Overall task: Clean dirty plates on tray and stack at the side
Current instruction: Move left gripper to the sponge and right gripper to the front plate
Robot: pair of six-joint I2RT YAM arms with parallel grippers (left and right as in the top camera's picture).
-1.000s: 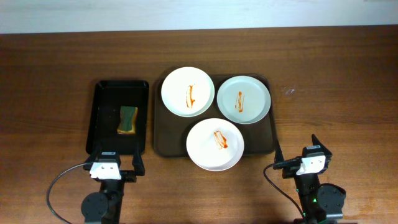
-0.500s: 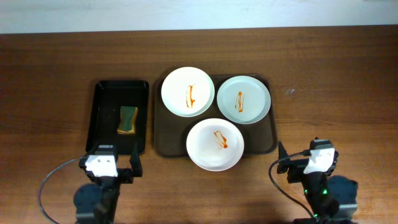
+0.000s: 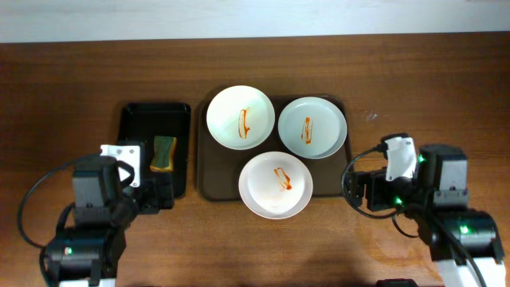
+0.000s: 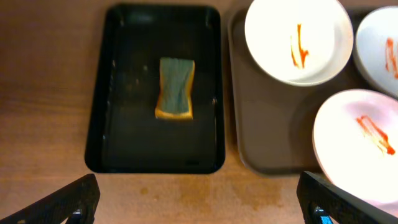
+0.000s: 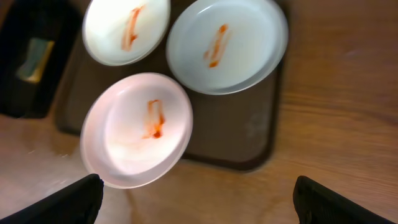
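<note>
The wooden table [image 3: 72,88] is filling most of the scene. Midway between its left and right edges, the dark brown tray [image 3: 215,171] is sitting with its rounded corners and raised rim showing. All three plates are lying on it. Just beside it, toward the left edge, a narrower black tray [image 3: 135,123] is lying parallel to it.

The white plate [image 3: 241,118] at the tray's far left corner is carrying a long upright orange-red streak in its middle. The pale blue-grey plate [image 3: 312,127] at the far right corner is wearing a shorter streak of the same sauce. The third plate [image 3: 276,184], white, is sitting at the tray's near side and overhanging the near rim. Its smear is slanting and is thickest at the lower end.

A green and yellow sponge [image 3: 163,153] is resting in the middle of the black tray.

The left gripper [image 4: 199,202] is hovering over the near end of the black tray, its fingers spread wide and holding nothing. The right gripper [image 5: 199,199] is hanging above the tray's near right corner, likewise spread wide and empty.
</note>
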